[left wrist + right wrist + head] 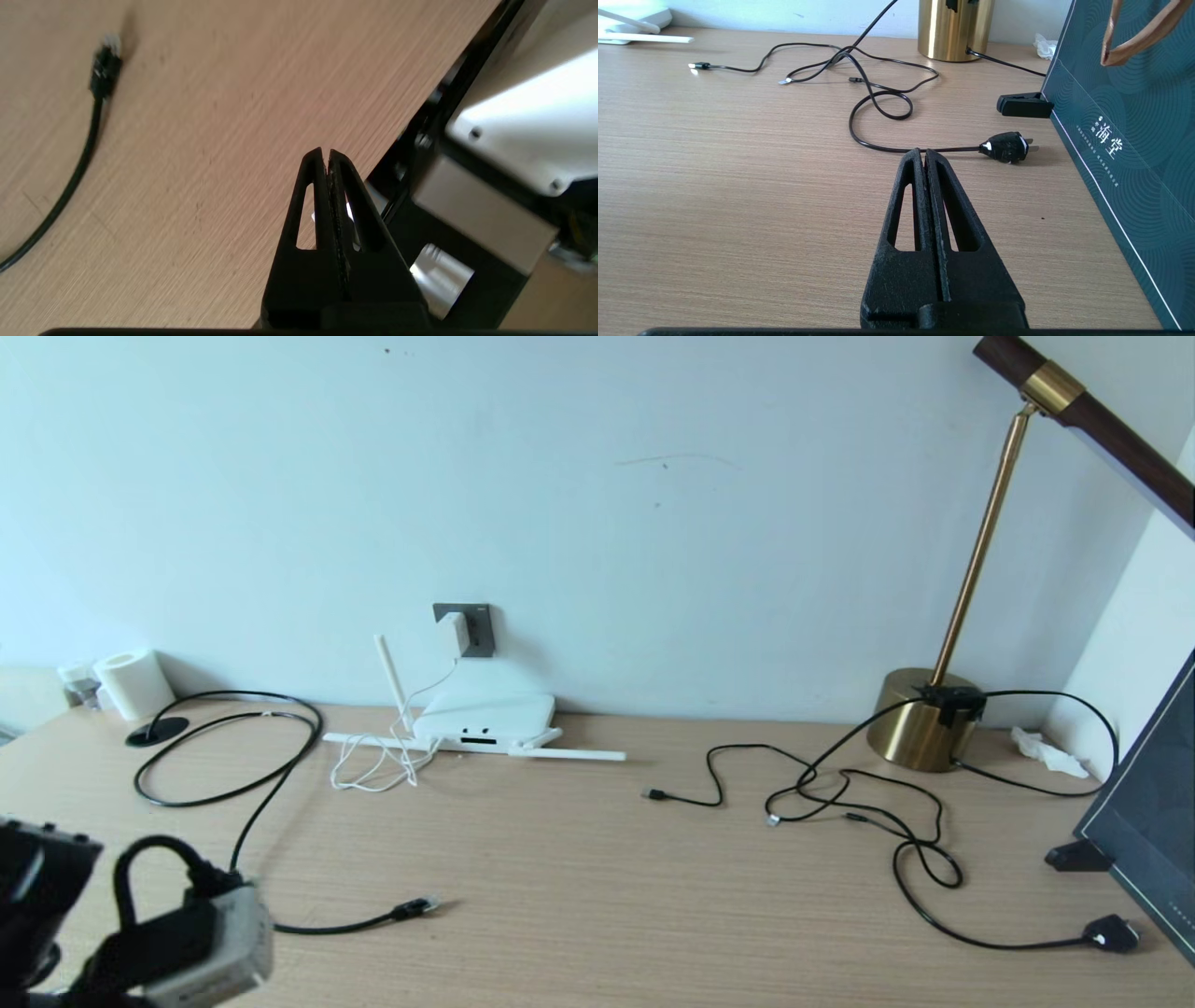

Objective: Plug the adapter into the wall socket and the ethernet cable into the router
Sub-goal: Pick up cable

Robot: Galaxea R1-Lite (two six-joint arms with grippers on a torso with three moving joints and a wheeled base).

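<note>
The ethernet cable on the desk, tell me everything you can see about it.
The ethernet cable is a thick black cord lying loose on the wooden desk. From a round black grommet near the wall it loops widely, then runs toward the front edge and bends right. It ends in a small black connector with a clear tip, flat on the wood, unplugged. Nothing grips it; the left gripper is shut and apart from it.

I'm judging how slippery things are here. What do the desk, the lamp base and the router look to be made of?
The desk looks like matte wood-grain laminate or veneer: fine straight streaks, no glare. The lamp base looks like brushed brass-coloured metal, with soft vertical reflections. The router looks like smooth white plastic with a low sheen.
</note>
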